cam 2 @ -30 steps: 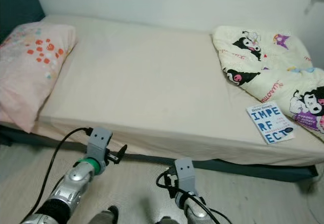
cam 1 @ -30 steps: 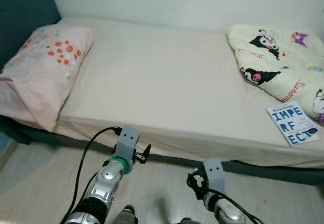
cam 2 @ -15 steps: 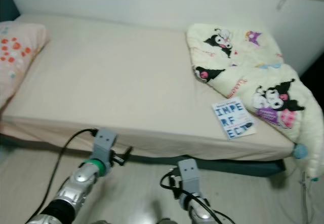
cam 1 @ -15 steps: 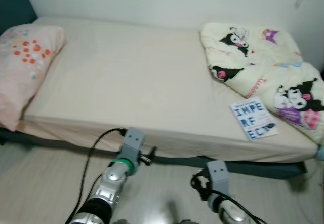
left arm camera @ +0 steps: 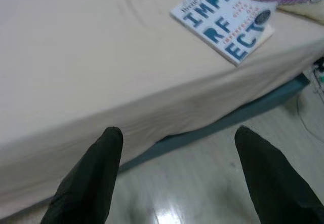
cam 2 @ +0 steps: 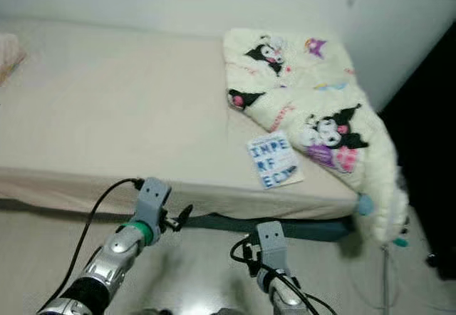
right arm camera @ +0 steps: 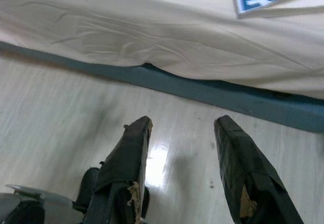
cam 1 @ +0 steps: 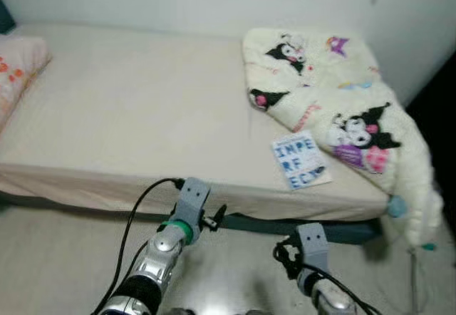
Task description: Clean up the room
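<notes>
A white book (cam 1: 301, 161) with blue letters lies near the front edge of the cream bed (cam 1: 128, 108), beside a crumpled cartoon-print blanket (cam 1: 335, 94) that droops over the bed's right end. My left gripper (left arm camera: 178, 132) hangs open over the floor in front of the bed edge, with the book (left arm camera: 226, 15) ahead of it on the mattress. Well above the floor, my right gripper (right arm camera: 183, 119) is open and empty, facing the blue bed base (right arm camera: 243, 100). Both arms (cam 1: 174, 233) are held low before the bed.
A pink flowered pillow (cam 1: 18, 65) peeks in at the bed's far left. A white wall (cam 1: 178, 1) runs behind the bed. Dark space (cam 2: 427, 151) opens past the bed's right end. Pale shiny floor (right arm camera: 61, 107) lies between me and the bed.
The camera has swung to the right: the pillow has slid to the left edge, while the blanket and book sit nearer the middle. Both arms keep the same low pose.
</notes>
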Robot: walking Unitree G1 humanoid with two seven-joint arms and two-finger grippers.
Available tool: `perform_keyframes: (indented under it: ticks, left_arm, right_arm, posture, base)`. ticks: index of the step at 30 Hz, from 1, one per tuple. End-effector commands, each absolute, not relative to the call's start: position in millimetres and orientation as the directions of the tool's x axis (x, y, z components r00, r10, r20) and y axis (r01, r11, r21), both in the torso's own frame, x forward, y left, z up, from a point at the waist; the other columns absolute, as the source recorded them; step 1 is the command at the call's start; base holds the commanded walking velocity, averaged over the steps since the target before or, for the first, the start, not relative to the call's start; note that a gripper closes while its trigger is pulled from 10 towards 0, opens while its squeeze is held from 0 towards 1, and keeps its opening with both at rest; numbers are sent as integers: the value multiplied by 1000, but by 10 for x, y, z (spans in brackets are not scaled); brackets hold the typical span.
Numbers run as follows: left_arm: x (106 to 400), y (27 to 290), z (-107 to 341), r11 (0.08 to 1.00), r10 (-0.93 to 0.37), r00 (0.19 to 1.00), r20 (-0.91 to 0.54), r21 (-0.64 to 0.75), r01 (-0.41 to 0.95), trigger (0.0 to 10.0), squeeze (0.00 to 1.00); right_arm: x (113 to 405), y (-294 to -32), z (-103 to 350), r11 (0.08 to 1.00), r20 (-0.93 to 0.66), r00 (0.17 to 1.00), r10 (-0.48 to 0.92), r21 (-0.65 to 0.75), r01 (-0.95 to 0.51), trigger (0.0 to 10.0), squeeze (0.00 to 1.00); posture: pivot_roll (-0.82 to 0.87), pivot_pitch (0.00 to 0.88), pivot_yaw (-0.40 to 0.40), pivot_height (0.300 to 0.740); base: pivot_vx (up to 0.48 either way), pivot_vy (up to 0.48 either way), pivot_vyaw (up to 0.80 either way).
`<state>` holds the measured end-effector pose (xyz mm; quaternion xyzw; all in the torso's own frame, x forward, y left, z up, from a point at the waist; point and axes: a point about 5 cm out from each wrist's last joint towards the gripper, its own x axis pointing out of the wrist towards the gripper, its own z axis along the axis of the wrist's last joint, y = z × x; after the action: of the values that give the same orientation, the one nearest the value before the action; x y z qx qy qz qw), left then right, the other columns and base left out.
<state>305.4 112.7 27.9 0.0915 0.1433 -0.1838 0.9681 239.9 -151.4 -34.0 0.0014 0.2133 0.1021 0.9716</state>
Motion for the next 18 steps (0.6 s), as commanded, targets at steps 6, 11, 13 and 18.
perform_keyframes:
  ticks: [6,11,13,18]
  left_arm:
    - [3016,1133,205,922,-311,885,-347,116,370,10000,0]
    - [3039,1159,217,928,-291,892,-345,127,352,10000,0]
    - [3042,1157,228,926,-299,894,-333,124,356,10000,0]
    - [3043,1149,237,919,-311,892,-328,133,370,10000,0]
  right_arm:
    - [2307,-1531,-414,980,-449,872,193,52,-190,10000,0]
    - [2311,-1533,-412,980,-448,873,194,52,-192,10000,0]
    - [2311,-1532,-411,980,-447,873,194,51,-192,10000,0]
    - [2308,-1535,-412,980,-447,874,193,50,-191,10000,0]
  posture:
    - [0,77,6,740]
    - [-2,73,6,740]
    - [-4,72,8,740]
    - [-6,75,9,740]
  base:
    - [0,-47,0]
    - [0,0,0]
    - [184,0,0]
    - [435,0,0]
